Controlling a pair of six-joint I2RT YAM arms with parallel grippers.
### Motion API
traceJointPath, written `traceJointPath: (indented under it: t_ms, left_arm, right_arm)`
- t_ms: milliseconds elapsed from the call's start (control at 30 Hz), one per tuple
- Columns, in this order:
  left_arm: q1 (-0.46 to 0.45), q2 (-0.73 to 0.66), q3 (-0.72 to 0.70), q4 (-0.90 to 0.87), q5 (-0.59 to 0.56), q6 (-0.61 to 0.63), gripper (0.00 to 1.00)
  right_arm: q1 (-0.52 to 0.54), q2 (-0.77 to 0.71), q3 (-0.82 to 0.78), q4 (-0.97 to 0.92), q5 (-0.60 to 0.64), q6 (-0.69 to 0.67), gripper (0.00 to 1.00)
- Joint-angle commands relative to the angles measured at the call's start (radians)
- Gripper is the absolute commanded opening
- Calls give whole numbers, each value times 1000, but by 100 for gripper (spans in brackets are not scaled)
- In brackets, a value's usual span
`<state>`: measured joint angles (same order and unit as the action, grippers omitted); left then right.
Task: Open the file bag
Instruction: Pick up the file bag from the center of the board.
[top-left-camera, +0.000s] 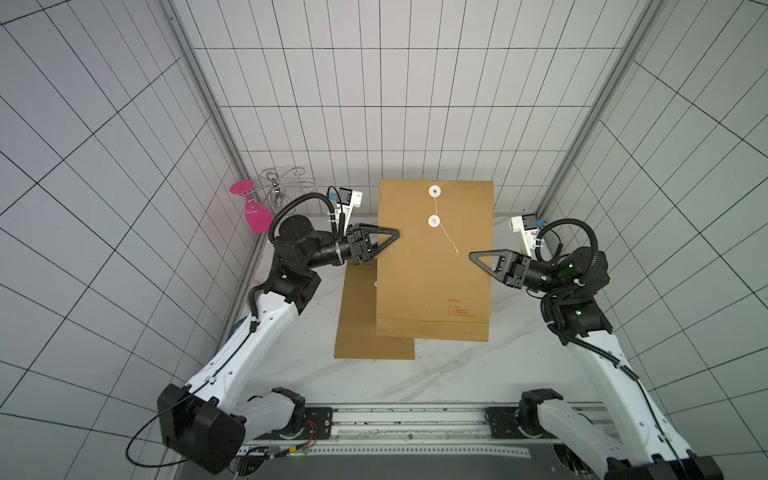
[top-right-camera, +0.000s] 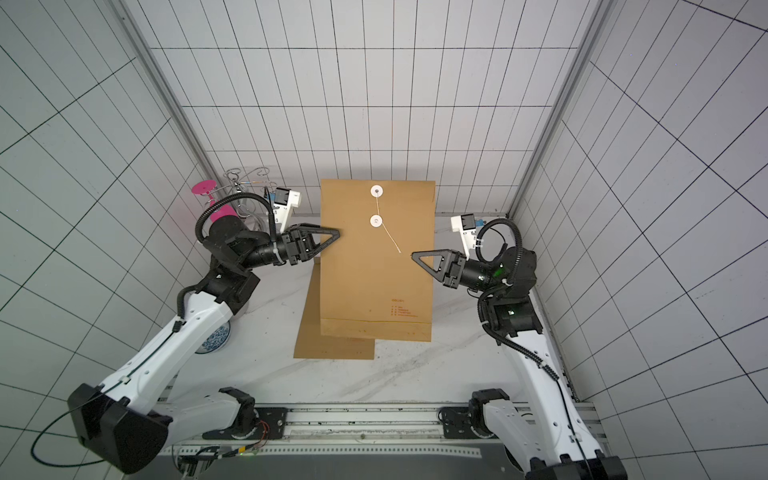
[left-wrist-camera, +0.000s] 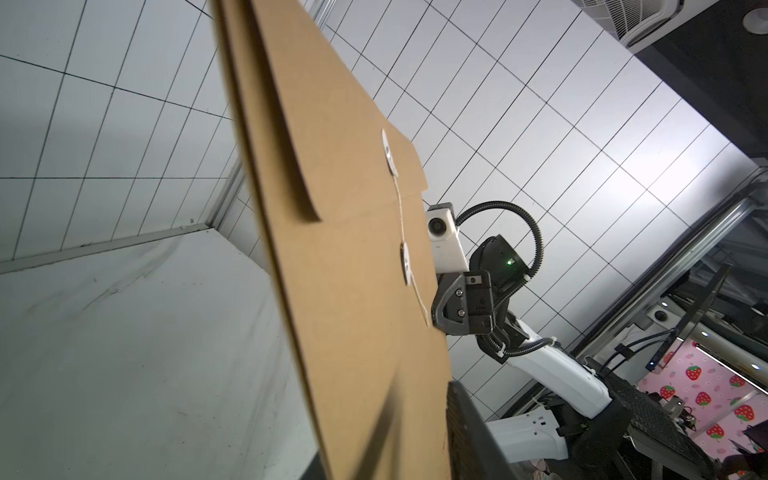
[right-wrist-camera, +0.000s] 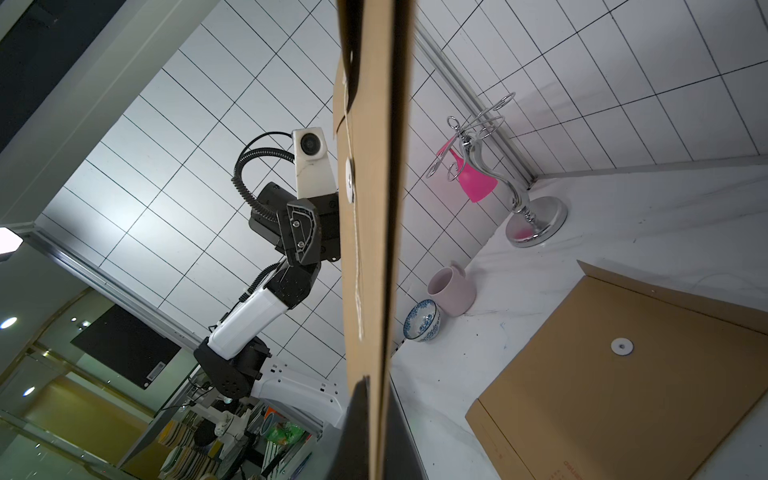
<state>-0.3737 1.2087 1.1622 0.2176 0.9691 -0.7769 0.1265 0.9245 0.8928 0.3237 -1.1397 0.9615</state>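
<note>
The file bag is a brown paper envelope held up above the table, its face turned to both top views. Two white discs sit near its far end. A thin string runs from one disc past the other and trails loose. My right gripper is shut on the bag's right edge. My left gripper is at the left edge. Its jaws stand apart with the paper between them.
A second brown envelope lies flat on the marble table, partly under the held one. Along the left side stand a chrome rack with a pink glass, a pale mug and a blue-patterned bowl.
</note>
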Motion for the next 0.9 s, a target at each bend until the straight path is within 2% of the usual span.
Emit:
traceJointPath:
  t_ms: [0,100,267,300,400,433,533,667,867]
  left_arm:
    - [0,6,22,41,53,-21,25]
    - [1,10,15,60,71,-40,16]
    - [1,26,15,26,99,-30,9]
    - [1,29,20,-4,99,-15,9]
    - [1,37,13,-11,116,-15,24]
    - [1,36,11,-10,117,-13,26]
    - [1,42,10,-33,116,3,25]
    - [1,49,3,-41,118,14,19]
    - [1,57,7,-133,104,79,19]
  right_arm:
    - [7,-15,24,-22,4,-36,0]
    - [7,-15,27,-44,14,-52,0]
    - [8,-16,37,-98,24,-92,0]
    - [8,-16,38,-112,29,-96,0]
    - [7,-16,47,-163,43,-142,0]
    - [8,-17,50,-182,49,-155,0]
    - [7,-16,60,-217,60,-181,0]
    - [7,-19,62,-235,66,-194,0]
    - [8,-22,64,-244,76,-201,0]
